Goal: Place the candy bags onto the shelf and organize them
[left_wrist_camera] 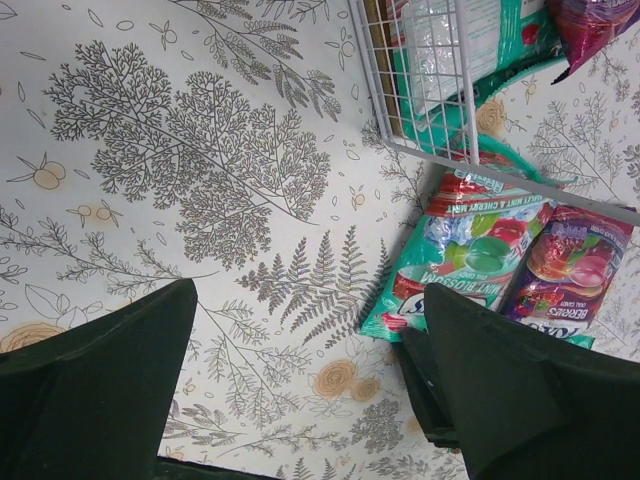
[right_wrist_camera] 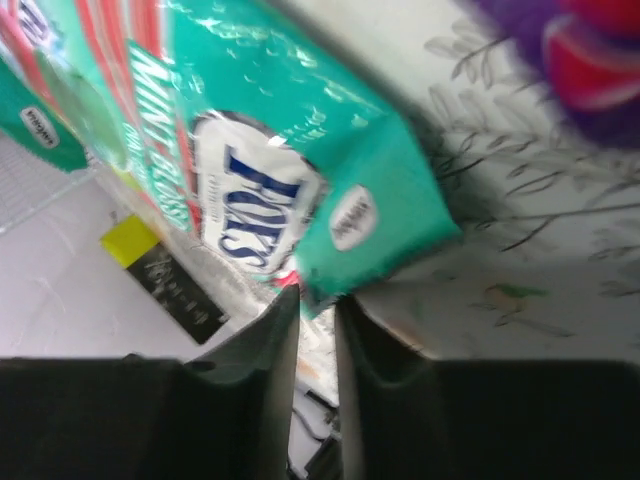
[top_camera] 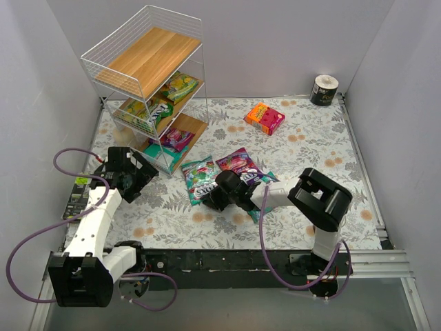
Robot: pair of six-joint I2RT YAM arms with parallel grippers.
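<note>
Several bags (top_camera: 178,87) already sit on the far-left shelf (top_camera: 153,58), while mid-table the right gripper (right_wrist_camera: 315,300) pinches the teal bag (right_wrist_camera: 250,180) by a corner, the purple bag (top_camera: 238,163) beside it still awaits placing, and the left gripper (left_wrist_camera: 308,330) hangs released near the shelf

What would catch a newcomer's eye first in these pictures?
The tall white wire shelf at the far left stands out, its lower tiers holding bright candy bags. Next comes mid-table, where a purple bag lies on the flowered cloth and the right claw pinches the corner of a teal FOX'S bag. An orange box lies alone toward the back.
</note>
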